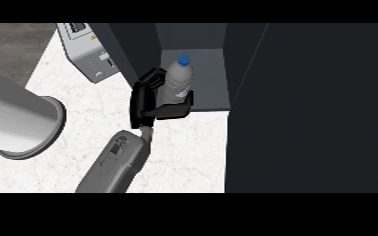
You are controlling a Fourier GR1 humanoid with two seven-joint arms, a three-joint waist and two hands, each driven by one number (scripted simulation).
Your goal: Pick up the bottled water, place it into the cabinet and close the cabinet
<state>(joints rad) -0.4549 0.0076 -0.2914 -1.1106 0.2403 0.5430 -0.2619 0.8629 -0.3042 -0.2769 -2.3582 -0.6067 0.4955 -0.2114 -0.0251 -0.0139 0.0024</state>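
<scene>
- A large grey pot is seen at the far left, cut off by the view's edge, standing on the white marbled counter.
- A grey appliance is set at the back of the counter, just left of the cabinet.
- One grey forearm is brought in from the lower edge, angled up and to the right; by its place in the view it is taken as the left arm.
- The left hand is held partly open at the cabinet's mouth: the fingers are raised along the bottle's left side, and the thumb is stretched out under and round its base.
- The bottle is cupped between fingers and thumb, upright, its blue cap on top.
- The bottle is placed inside the open cabinet, near the front of the grey shelf.
- The dark cabinet door is seen at the right, swung open and filling that side.
</scene>
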